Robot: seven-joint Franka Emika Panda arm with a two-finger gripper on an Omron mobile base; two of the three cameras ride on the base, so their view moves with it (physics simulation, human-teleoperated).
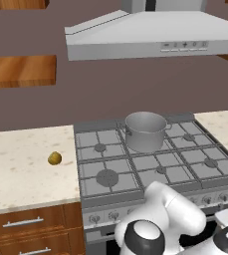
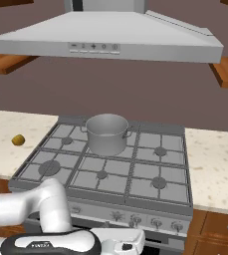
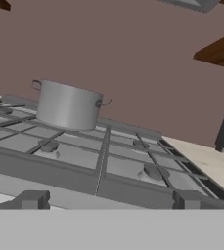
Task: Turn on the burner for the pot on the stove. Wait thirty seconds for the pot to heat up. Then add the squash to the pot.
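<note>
The gripper (image 3: pixel 108 205) sits low at the front edge of the stove (image 3: pixel 99 161), jaws spread wide and holding nothing; its two dark fingertips (image 3: pixel 33 199) rise at the bottom of the hand view, looking across the grates toward the pot (image 3: pixel 68 105). In the base views the arm folds down in front of the stove, near the row of knobs (image 2: pixel 135 219).

The pot (image 1: pixel 145 130) stands upright on the stove's back row, on the middle burner, its small side handles showing. The stove's other burners (image 1: pixel 107 177) carry nothing.

The squash (image 1: pixel 55 158) lies on the counter (image 1: pixel 21 169) left of the stove, just beside the stove's left edge and well apart from the pot. In the right base view the squash (image 2: pixel 18 140) shows again at the far left on that counter.

Above the stove hangs a grey hood (image 1: pixel 150 35). Wooden drawers (image 1: pixel 26 224) sit under the counter left of the stove.
</note>
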